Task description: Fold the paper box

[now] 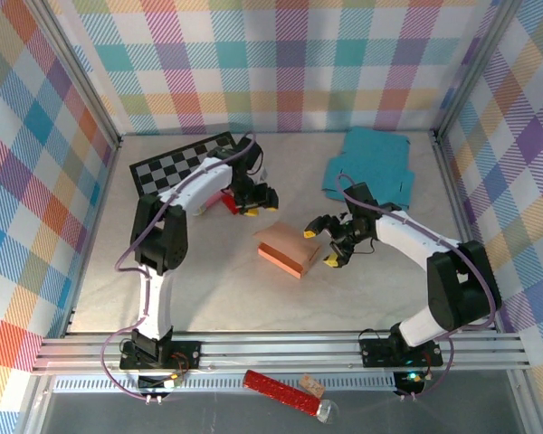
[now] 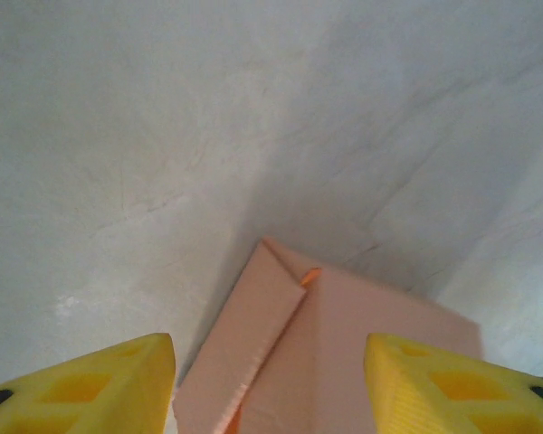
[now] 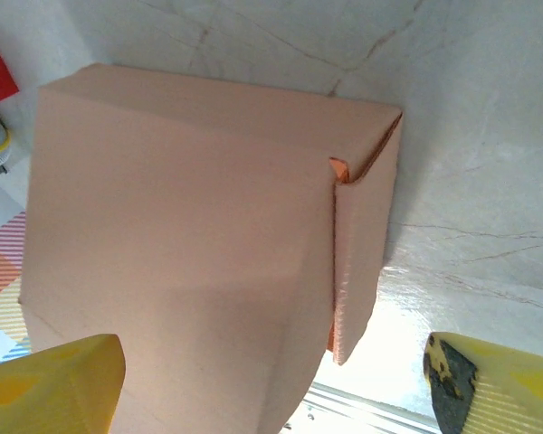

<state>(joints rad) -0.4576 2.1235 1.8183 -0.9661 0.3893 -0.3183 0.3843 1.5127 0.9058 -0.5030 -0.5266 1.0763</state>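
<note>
Right wrist view reveals a side flap (image 3: 362, 262) of the paper box (image 3: 181, 226) ajar; overhead, its long axis runs far-left to near-right. The left gripper (image 1: 261, 209) is part open and the right gripper (image 1: 320, 247) gapes wide, both empty.

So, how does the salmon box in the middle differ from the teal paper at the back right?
The salmon box is pinkish orange; the teal paper is blue-green. The box is folded into a low block, while the teal paper lies flat. The box sits mid-table; the teal paper lies near the back wall. Both rest on the table.
</note>
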